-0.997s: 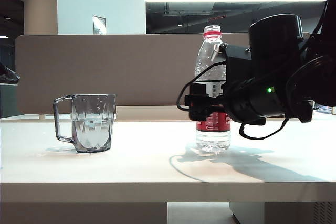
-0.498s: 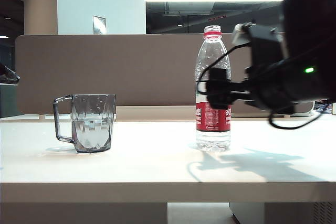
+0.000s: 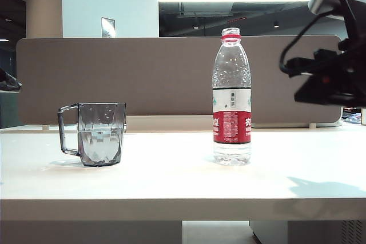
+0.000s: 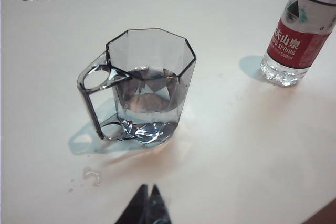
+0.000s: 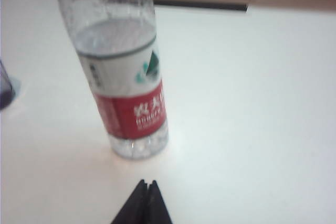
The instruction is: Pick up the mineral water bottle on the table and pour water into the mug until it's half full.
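mineral water bottle [image 3: 231, 98]: tall clear plastic, upright on the table [image 3: 171, 181], right of the middle and about midway between front and back edge; capless mouth with a red neck ring, white-and-red label with white characters, ribbed knobbly base; droplets cling inside the upper wall

water [image 5: 113, 38]: clear, its surface just above the label's top; the mug holds some too, roughly the lower half

mug [image 3: 94, 134]: smoky-grey see-through cup, faceted, eight-sided rim, narrowing toward the base, squarish loop handle pointing to the table's left end; well apart from the bottle, toward the left

table: pale cream, smooth, thick front edge; a few spilt drops [image 4: 90, 176] lie near the mug's handle side

right gripper [image 5: 142, 203]: dark fingertips pressed together, holding nothing; the bottle stands free just ahead of the tips, untouched; in the exterior view the arm hangs high at the right edge, clear of the bottle, cut off by the frame

left gripper [image 4: 148, 205]: only the dark fingertips show, meeting at a point, nothing between them; the mug sits beyond them, apart

hard to make out: right wrist view is blurred, so the label's text is unreadable there; the bottle's top is cut off in both wrist views

divider panel [image 3: 143, 78]: brown, flat, upright behind the table's back edge
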{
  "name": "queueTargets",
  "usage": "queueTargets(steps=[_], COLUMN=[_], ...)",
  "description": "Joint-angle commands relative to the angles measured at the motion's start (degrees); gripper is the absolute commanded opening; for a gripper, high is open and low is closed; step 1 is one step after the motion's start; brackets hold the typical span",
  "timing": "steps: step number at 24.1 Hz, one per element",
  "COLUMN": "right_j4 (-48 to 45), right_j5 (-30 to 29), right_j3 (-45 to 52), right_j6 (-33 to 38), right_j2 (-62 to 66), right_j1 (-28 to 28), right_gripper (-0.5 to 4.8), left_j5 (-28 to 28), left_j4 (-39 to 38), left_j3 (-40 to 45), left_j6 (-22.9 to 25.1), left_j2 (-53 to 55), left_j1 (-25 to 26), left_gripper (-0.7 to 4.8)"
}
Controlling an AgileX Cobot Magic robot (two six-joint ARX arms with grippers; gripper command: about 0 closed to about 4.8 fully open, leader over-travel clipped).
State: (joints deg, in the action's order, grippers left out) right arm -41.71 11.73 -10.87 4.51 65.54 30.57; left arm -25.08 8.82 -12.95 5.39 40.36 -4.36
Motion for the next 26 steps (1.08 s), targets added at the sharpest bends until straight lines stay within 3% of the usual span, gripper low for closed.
queueTargets(steps=[1,7,15,26], right_j4=[11.30,20.13,17.53,18.43], right_j5=[-0.59,-4.42,-6.80,-7.85], right_j3=[-0.04,0.59,8.70,10.86], right_j6=[-0.07,-1.31,-1.46,-1.09], right_j2=[-4.83,-11.43,-23.02,-23.63], right_j1=[0.07,0.07,0.07,0.04], right_gripper=[-0.06,-0.06,-0.06,-0.06], left_j5=[-0.24,-0.24,-0.26,-0.24], left_j4=[0.63,0.61,0.61,0.61], left_j3=[-0.15,-0.15,-0.15,-0.15], left_j6=[0.20,0.20,0.20,0.20], left_j2=[-0.04,-0.07,-0.07,-0.07], left_j1=[0.11,0.11,0.11,0.11], left_gripper=[-0.05,-0.05,-0.05,-0.05])
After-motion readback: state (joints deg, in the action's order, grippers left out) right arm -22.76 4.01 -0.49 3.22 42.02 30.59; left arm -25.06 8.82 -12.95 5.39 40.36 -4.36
